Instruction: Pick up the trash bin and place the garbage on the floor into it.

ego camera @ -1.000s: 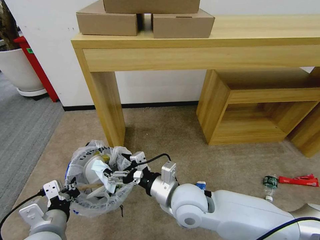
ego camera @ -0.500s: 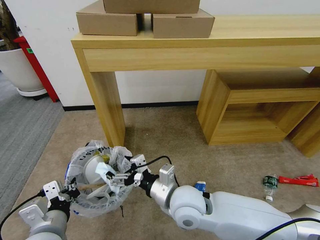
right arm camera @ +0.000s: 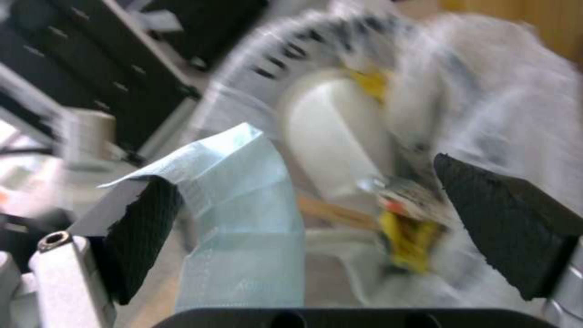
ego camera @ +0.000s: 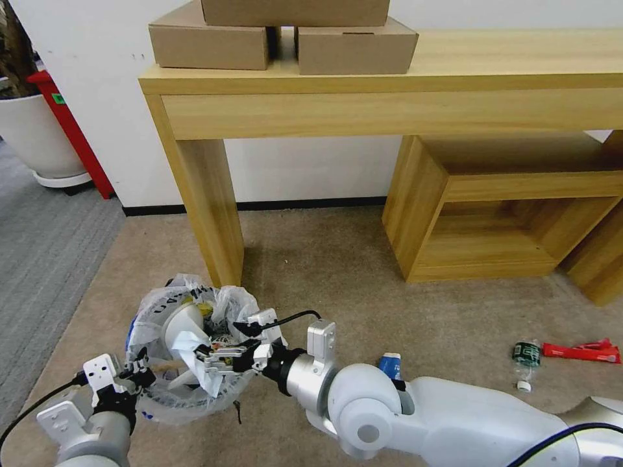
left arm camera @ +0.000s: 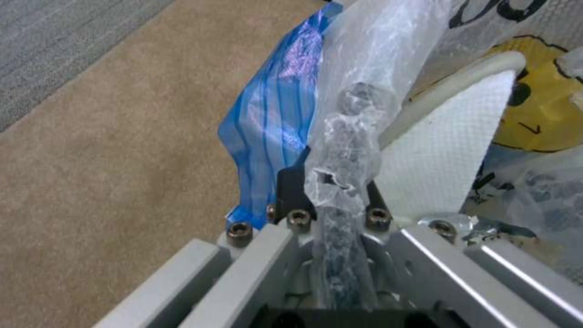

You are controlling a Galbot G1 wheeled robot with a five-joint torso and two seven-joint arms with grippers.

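Observation:
The trash bin (ego camera: 170,403), lined with a crinkly white bag, sits on the beige floor (ego camera: 324,259) at the lower left. It holds a white slipper (ego camera: 178,324), a wooden stick and wrappers. My left gripper (ego camera: 139,375) (left arm camera: 337,200) is shut on the bin's bagged rim. Over the bin's mouth my right gripper (ego camera: 207,355) (right arm camera: 300,173) stands open, and a pale blue face mask drapes against one pad (right arm camera: 145,228). On the carpet lie a blue-white wrapper (ego camera: 389,362), a green bottle (ego camera: 527,355) and a long red packet (ego camera: 581,352).
A wooden desk leg (ego camera: 207,201) stands just behind the bin, and a low wooden shelf (ego camera: 493,214) is to the right. Cardboard boxes (ego camera: 285,39) sit on the desk. A white planter (ego camera: 36,136) and grey carpet (ego camera: 45,259) lie to the left.
My right gripper has moved left and lower over the bin's mouth, carrying the pale blue face mask with it. The bin and my left gripper have stayed in place.

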